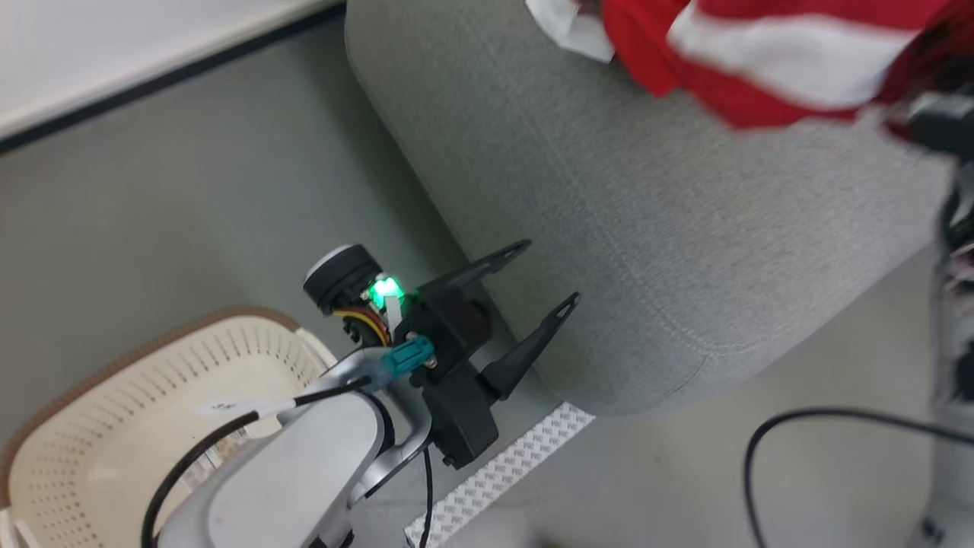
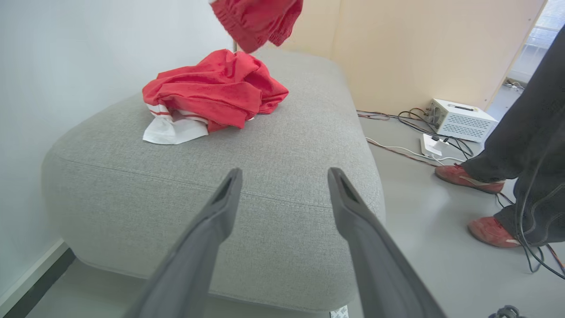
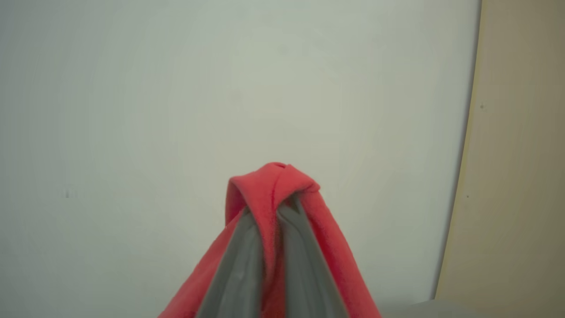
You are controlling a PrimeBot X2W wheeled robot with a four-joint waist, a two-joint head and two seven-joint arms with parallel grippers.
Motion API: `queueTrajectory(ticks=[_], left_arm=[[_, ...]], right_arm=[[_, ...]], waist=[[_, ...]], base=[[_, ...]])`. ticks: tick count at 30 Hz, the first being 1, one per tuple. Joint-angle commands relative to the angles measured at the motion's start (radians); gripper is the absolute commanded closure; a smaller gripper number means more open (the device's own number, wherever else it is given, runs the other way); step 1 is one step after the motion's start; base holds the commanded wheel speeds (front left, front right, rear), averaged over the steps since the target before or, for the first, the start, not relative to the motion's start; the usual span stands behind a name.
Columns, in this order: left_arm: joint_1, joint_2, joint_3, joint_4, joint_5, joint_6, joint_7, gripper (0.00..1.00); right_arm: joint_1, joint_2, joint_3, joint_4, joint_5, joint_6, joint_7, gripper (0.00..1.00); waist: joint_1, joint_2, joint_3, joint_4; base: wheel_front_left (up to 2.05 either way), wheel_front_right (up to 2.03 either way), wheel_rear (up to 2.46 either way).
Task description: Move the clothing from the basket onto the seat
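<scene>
One garment (image 3: 273,185) hangs pinched in raised right jaws over the seat (image 2: 265,145).

Left end effector (image 1: 549,274), fingers spread wide, points toward 2 o'clock in the head view, its pale forearm (image 1: 304,472) lying toward 7 o'clock. Right end effector (image 3: 270,207) pinches the clothing (image 3: 273,176).

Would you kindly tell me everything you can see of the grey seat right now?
The seat is a large light grey block upholstered in woven-looking fabric, with rounded corners and a stitched seam running round its side below the top. It stands on the grey floor beside a pale wall. A crumpled red garment with white bands lies on its top towards the far end; a second red garment hangs above it.
</scene>
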Motion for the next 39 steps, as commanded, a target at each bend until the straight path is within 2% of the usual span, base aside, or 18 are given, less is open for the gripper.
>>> queueTrajectory(ticks=[1, 8, 14, 19, 24, 33, 39], left_arm=[[-0.023, 0.008, 0.001, -0.018, -0.002, -0.003, 0.017, 0.00], [-0.102, 0.033, -0.019, -0.084, 0.019, -0.023, 0.074, 0.00], [-0.147, 0.057, -0.035, -0.122, 0.027, -0.033, 0.110, 0.00], [-0.150, 0.079, -0.057, -0.141, 0.021, -0.037, 0.132, 0.00], [-0.143, 0.095, -0.066, -0.163, 0.021, -0.033, 0.148, 0.00], [-0.103, 0.125, -0.062, -0.194, 0.020, -0.003, 0.156, 0.00], [-0.102, 0.121, -0.066, -0.197, 0.020, 0.005, 0.152, 0.00]], right_arm=[[-0.052, -0.023, -0.018, -0.007, 0.000, 0.000, 0.000, 1.00], [-0.252, -0.122, -0.137, 0.016, -0.017, -0.001, 0.000, 1.00], [-0.368, -0.185, -0.200, 0.066, -0.022, -0.001, 0.000, 1.00], [-0.421, -0.198, -0.260, 0.128, -0.033, -0.001, 0.000, 1.00], [-0.415, -0.169, -0.284, 0.261, -0.005, -0.001, 0.000, 1.00], [-0.399, -0.096, -0.327, 0.529, -0.093, -0.001, 0.000, 1.00], [-0.421, -0.073, -0.363, 0.653, -0.139, -0.001, 0.000, 1.00]], waist=[[-0.0002, -0.0002, 0.130, 0.029], [-0.0002, -0.0002, 0.282, 0.079], [-0.0002, -0.0002, 0.365, 0.098], [-0.0002, -0.0002, 0.399, 0.103], [-0.0002, -0.0002, 0.411, 0.107], [-0.0002, -0.0002, 0.409, 0.103], [-0.0002, -0.0002, 0.393, 0.107]], base=[[0.00, 0.00, 0.00], [0.00, 0.00, 0.00], [0.00, 0.00, 0.00], [0.00, 0.00, 0.00], [0.00, 0.00, 0.00], [0.00, 0.00, 0.00], [0.00, 0.00, 0.00]])
